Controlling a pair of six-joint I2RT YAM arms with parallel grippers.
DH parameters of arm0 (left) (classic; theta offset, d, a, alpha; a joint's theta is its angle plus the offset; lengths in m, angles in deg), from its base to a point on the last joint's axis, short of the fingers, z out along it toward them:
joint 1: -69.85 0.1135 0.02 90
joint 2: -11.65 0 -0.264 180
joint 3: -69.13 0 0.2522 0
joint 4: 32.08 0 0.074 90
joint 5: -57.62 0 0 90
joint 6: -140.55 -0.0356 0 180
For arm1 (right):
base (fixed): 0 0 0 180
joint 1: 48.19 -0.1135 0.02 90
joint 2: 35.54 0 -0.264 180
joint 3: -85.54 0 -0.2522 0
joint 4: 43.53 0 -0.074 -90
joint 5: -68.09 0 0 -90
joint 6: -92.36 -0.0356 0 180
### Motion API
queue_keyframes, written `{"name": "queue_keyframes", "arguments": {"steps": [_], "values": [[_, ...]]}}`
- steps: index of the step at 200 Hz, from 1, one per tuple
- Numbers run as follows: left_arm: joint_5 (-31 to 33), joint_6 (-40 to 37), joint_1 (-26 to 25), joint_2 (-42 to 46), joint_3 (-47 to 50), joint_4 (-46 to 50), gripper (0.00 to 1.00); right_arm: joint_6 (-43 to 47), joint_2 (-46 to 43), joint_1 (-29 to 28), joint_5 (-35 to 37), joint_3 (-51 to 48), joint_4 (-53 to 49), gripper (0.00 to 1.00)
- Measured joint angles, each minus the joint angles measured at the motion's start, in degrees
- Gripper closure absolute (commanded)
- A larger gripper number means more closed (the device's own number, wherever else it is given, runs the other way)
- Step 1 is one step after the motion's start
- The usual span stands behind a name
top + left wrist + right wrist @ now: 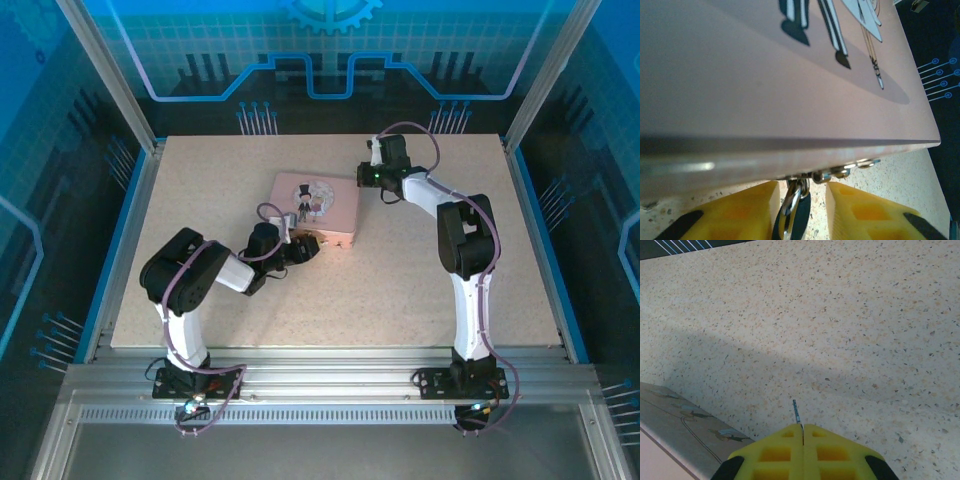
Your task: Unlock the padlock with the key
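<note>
The padlock (792, 206) is straddled by the half-parted left pincer (802, 187); the key (796, 412) is clamped by the closed right pincer (803, 428)

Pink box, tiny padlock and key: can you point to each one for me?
pink box (316, 208): top view, middle of its picture lid.
padlock (790, 206): left wrist view, its silver loop.
key (796, 414): right wrist view, its thin metal blade.

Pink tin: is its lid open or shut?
Shut. On the pink tin, the lid lies flat from above, and the left wrist view shows no gap along its front edge.
</note>
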Motion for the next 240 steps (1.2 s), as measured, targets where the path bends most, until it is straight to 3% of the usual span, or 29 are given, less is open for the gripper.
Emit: {"name": "queue_keyframes", "arguments": {"steps": [34,113,240], "values": [[-0.52,-0.39,0.33,0.44,-0.22,1.49,0.90,0.04,-0.57,-0.02,0.24,-0.79,0.20,1.00],[-2.86,0.02,0.44,1.05,-2.49,6.27,0.95,0.46,-5.79,1.55,1.31,-6.60,-0.79,1.00],[-1.70,8.31,-7.39,-1.20,-12.00,11.93,0.93,-3.21,-37.48,4.28,-4.92,-37.59,3.76,1.00]]}}
